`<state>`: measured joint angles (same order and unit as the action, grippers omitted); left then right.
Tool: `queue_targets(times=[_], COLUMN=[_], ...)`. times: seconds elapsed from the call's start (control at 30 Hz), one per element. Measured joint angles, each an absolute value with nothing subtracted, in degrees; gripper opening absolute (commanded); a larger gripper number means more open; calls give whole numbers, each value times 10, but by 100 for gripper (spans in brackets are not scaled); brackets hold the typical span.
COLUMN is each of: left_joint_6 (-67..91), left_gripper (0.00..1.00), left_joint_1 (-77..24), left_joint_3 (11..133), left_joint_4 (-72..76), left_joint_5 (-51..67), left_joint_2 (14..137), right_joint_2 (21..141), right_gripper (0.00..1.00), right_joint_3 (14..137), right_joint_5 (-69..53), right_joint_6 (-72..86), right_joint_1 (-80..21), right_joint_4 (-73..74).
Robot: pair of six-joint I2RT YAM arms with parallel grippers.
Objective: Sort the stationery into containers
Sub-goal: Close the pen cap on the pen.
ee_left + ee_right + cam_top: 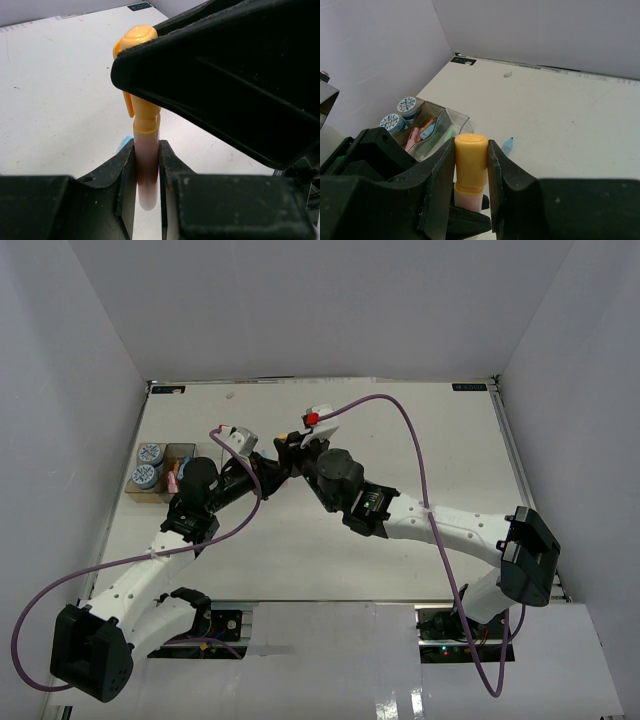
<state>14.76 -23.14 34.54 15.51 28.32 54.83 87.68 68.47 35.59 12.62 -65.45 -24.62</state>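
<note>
A pen with an orange cap (471,157) and a pale pink barrel (148,172) is held between both grippers. My left gripper (146,150) is shut on the barrel. My right gripper (471,150) is shut on the cap. In the top view the two grippers meet at mid-table, left (272,468) and right (295,452). The bins stand at the left. The tan bin (135,496) holds two blue-and-white rolls (407,105). A clear bin (431,107) holds pink, blue and orange pieces, and another clear bin (457,116) holds green ones. A blue piece (507,145) lies loose on the table.
Purple cables (420,455) loop over the table from both wrists. White walls enclose the table on three sides. The bins sit close to the left wall (60,440).
</note>
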Motion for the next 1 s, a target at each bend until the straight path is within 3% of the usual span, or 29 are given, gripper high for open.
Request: queue_targets(times=[1.0], left_joint_6=[165], left_gripper=[8], left_joint_1=[-236], left_joint_3=[325], left_joint_4=[210], left_joint_5=[283], left_joint_2=[538], right_joint_2=[852], right_gripper=[18], right_joint_3=[640], right_joint_5=[335], right_joint_6=[131], right_joint_1=[-663], right_joint_4=[-285])
